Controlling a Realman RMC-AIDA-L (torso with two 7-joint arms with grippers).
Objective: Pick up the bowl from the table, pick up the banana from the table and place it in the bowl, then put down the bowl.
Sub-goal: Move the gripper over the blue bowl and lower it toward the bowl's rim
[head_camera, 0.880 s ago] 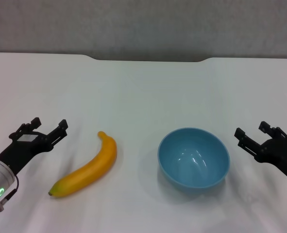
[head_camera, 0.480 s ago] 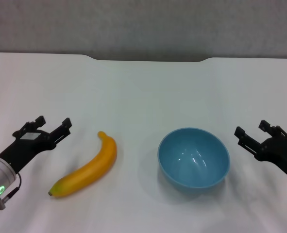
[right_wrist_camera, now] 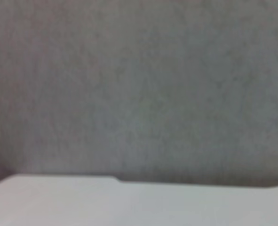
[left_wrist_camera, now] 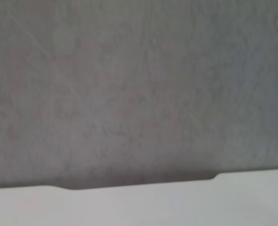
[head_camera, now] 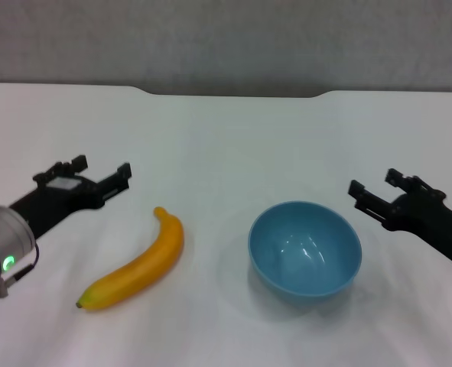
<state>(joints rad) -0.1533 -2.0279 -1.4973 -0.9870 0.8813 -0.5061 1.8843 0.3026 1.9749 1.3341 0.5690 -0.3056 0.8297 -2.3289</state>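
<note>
A light-blue bowl (head_camera: 305, 248) sits upright and empty on the white table (head_camera: 226, 145), right of centre. A yellow-orange banana (head_camera: 136, 261) with a greenish tip lies left of it, slanting from near left to far right. My left gripper (head_camera: 102, 170) is open and empty, to the left of and beyond the banana's far end. My right gripper (head_camera: 374, 186) is open and empty, just right of and beyond the bowl's rim. Both wrist views show only the grey wall and the table's far edge.
The table's notched far edge (head_camera: 233, 95) meets a grey wall (head_camera: 226, 38). The same edge shows in the left wrist view (left_wrist_camera: 139, 184) and in the right wrist view (right_wrist_camera: 190, 183).
My left gripper has moved forward and to the right, toward the banana's far end. My right gripper has moved a little forward and to the left, closer to the bowl. Banana and bowl have not moved.
</note>
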